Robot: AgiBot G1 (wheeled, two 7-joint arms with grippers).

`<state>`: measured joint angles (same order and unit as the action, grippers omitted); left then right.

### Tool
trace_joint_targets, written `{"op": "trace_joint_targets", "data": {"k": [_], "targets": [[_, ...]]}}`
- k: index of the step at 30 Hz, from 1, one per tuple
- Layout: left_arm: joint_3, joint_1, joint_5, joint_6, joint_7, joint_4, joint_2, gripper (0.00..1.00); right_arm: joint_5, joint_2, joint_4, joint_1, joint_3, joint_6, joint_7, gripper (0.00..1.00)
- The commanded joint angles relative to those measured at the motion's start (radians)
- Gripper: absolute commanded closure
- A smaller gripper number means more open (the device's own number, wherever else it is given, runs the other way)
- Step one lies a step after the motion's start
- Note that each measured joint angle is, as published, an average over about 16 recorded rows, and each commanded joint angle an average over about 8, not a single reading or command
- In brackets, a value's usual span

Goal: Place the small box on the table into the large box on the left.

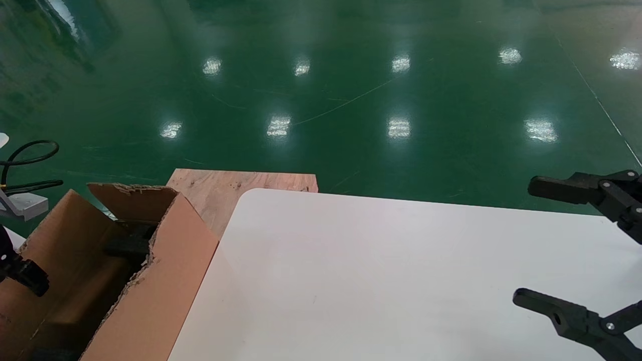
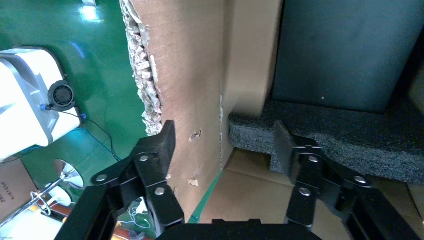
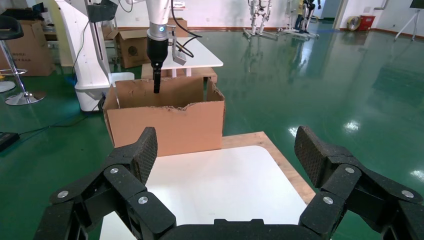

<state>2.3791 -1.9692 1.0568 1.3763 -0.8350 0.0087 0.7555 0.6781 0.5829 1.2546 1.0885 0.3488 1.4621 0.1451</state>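
Gleaming green floor (image 1: 351,100) surrounds the table (image 1: 401,281) — right gripper (image 3: 227,150) jaws apart, left gripper (image 2: 222,145) jaws spread at the large box's opening.

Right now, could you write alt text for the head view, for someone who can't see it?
A bare white table fills the foreground, with a large box of torn cardboard standing at its left. The right hand hovers open over the table's right edge, holding nothing; green floor lies beyond.

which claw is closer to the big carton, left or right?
Left. The left claw is at the mouth of the carton, open. The right claw hangs open over the table's far side.
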Motion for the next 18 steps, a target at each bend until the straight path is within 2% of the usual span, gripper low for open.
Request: {"op": "trace_joint_targets", "data": {"k": [1,9,18], "targets": [[0.000,0.000,0.000,0.000,0.000,0.000,0.000,0.00,0.000,0.000,0.000,0.000,0.000,0.000,0.000,0.00],[-0.023,-0.031,-0.033,-0.001,0.025,-0.016,0.020,0.00,0.000,0.000,0.000,0.000,0.000,0.000,0.000,0.00],[-0.127,-0.194,-0.177,-0.002,0.126,-0.107,0.097,0.00,0.000,0.000,0.000,0.000,0.000,0.000,0.000,0.00]]}}
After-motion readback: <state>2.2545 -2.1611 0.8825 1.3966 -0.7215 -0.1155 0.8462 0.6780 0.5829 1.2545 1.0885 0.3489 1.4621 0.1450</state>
